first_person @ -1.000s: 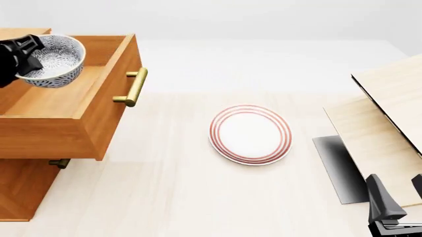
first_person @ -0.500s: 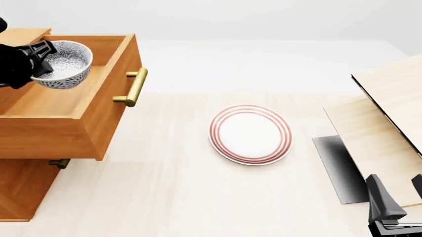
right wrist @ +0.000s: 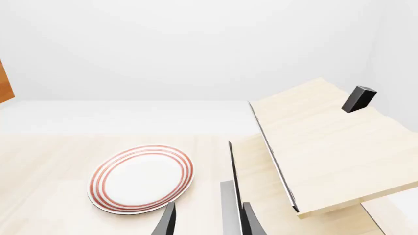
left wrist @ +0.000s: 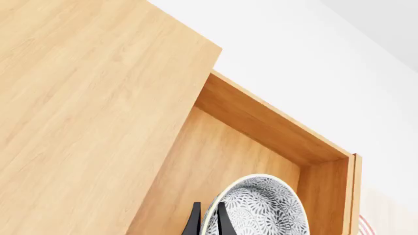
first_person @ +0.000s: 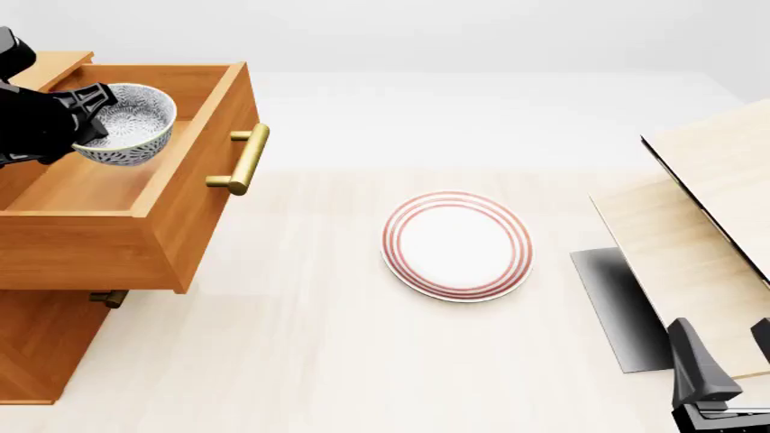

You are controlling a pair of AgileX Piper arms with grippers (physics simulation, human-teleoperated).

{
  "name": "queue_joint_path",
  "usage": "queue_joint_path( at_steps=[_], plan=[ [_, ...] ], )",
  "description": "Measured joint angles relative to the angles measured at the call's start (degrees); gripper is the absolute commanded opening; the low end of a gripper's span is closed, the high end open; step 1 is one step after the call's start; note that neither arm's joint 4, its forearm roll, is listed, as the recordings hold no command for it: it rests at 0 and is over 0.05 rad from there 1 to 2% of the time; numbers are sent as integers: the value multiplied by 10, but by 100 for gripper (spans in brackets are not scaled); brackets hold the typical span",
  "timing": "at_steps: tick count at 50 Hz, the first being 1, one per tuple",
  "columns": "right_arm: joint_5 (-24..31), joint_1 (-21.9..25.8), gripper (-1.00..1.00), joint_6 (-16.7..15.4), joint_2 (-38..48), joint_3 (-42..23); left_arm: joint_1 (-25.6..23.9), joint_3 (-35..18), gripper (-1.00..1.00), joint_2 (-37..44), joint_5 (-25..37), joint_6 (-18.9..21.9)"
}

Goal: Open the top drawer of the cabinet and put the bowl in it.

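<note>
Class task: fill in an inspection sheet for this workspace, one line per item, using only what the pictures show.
Surface: pale wood table.
Job's things: cabinet, its top drawer pulled open; bowl held over the drawer's inside.
Clutter: red-ringed plate; pale wood unit at the right.
Grippers: left gripper with jaws shut on the bowl's rim; right gripper open, holding nothing.
Cables: nothing seen.
Surroundings: plain white backdrop.
</note>
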Motion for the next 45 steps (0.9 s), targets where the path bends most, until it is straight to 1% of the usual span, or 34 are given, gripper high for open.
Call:
queue_joint_path(
  at_steps=[30,31,45],
  plan=[
    [0,0,100,0,0,0,3,-7,-100,35,-16,5],
    [0,0,100,0,0,0,3,-8,100,36,-16,6],
    [0,0,100,0,0,0,2,-19,100,33,-7,18]
  ],
)
